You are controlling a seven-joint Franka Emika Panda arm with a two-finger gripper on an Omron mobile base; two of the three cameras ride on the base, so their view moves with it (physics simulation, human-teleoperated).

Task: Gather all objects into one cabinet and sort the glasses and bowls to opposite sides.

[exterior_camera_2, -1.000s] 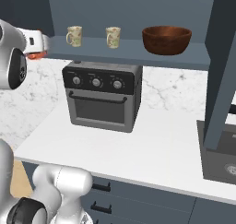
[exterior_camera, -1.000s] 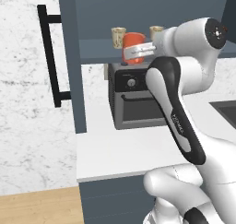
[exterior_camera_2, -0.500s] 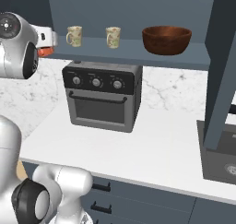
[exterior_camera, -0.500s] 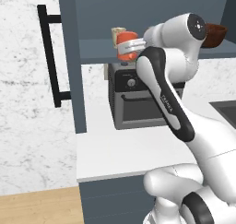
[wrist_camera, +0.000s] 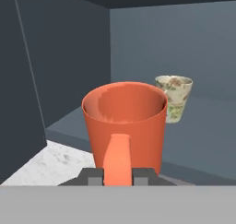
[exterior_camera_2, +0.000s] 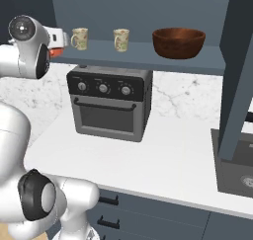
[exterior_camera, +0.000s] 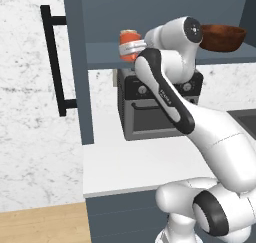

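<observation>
Orange mug, left base view: small plain orange mug [exterior_camera: 129, 42] held up at the left end of the cabinet shelf [exterior_camera: 100, 55], at the white arm's wrist; the claw's pale fingers are visible across the mug.
Cabinet door, left base view: slate blue-grey door [exterior_camera: 75, 62] swung open, with a long black vertical bar handle [exterior_camera: 54, 62].
Bowl, left base view: wide dark reddish-brown wooden bowl [exterior_camera: 223, 37] on the shelf, right of the arm.
Bench, left base view: white bench [exterior_camera: 120, 162] carries a black toaster oven [exterior_camera: 145, 112] below the shelf.
Cups, right base view: two small beige patterned cups, one [exterior_camera_2: 79, 38] left and one [exterior_camera_2: 121, 39] right, upright on the shelf and well apart.
Bowl, right base view: stands right of both cups.
Mug, right base view: an orange edge [exterior_camera_2: 55, 51] shows beside the wrist, left of the cups.
Claw, hand view: claw [wrist_camera: 118, 174] nearly closed, its fingers clamped on the mug's handle.
Mug, hand view: upright, open top visible, above the shelf's front left corner.
Cup, hand view: one beige cup [wrist_camera: 174, 98] stands just behind the mug to its right.
</observation>
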